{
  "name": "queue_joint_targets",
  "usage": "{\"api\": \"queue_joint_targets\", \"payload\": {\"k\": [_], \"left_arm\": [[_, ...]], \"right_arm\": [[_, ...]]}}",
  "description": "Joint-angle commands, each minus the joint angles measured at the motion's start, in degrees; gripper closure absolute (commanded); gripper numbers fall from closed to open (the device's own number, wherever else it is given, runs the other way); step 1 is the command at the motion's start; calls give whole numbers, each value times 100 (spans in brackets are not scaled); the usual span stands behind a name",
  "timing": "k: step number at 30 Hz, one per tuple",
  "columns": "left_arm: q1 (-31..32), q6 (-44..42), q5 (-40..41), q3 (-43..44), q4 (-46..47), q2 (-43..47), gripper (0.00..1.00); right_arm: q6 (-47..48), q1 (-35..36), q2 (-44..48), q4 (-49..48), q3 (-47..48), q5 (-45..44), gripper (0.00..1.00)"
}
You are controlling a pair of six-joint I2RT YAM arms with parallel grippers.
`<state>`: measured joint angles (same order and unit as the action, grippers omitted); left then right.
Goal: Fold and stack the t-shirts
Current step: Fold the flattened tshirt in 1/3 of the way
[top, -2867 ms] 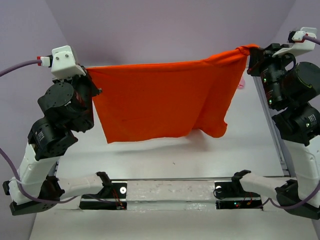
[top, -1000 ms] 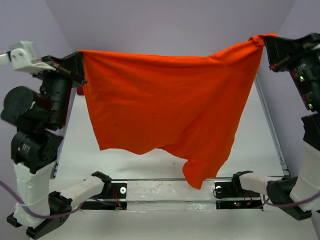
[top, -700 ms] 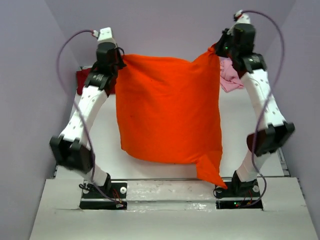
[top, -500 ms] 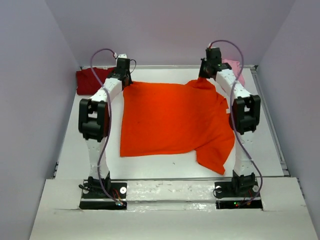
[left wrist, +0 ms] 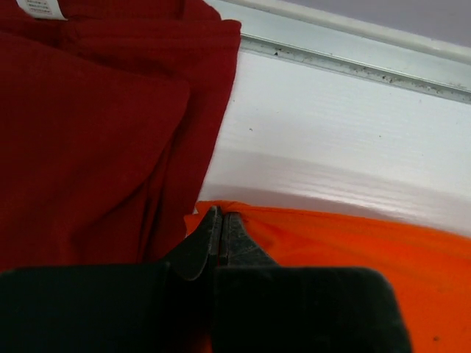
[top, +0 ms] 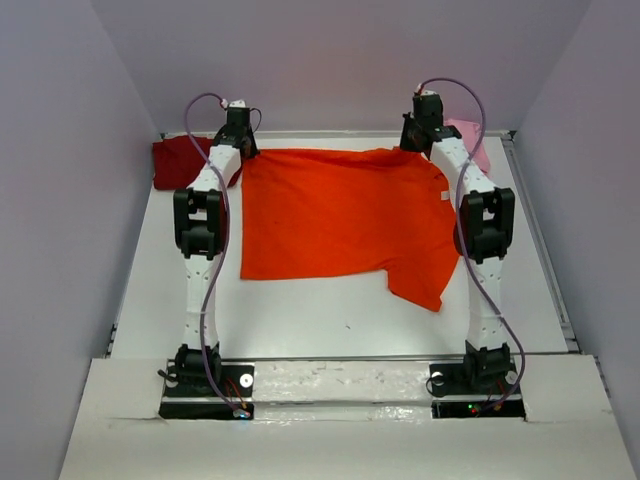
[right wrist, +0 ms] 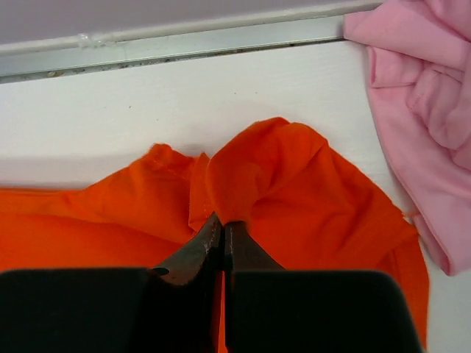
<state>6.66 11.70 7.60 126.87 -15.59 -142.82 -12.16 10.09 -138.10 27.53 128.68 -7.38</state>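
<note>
One orange t-shirt (top: 330, 215), one dark red t-shirt (top: 178, 162), one pink t-shirt (top: 472, 140); left gripper (left wrist: 221, 222) and right gripper (right wrist: 222, 226) both pinch the orange.

We find bare surface (top: 320, 325) at 6 o'clock; orange shirt (top: 330, 215) fills centre, red shirt (top: 175, 160) at 10, pink shirt (top: 474, 142) at 1.

Right pincer (right wrist: 222, 220) pinches orange shirt (right wrist: 309, 198) beside pink shirt (right wrist: 419, 103)
</note>
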Motion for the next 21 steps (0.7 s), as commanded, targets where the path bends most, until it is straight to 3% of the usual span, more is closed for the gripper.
{"api": "queue_joint_targets", "payload": {"k": [1,10,21], "left_arm": [[-15,121,-241,-398,-119,974,100],[99,227,-381,-2139,92,2547,100],[249,394,-733,-3704,171,3182,100]], "right_arm": [[135,-68,1047,-494,-720,-133,100],[-225,-130,2726,-547,-2944,-318,100],[-462,-130,3879,-503,-4658,-405,100]]}}
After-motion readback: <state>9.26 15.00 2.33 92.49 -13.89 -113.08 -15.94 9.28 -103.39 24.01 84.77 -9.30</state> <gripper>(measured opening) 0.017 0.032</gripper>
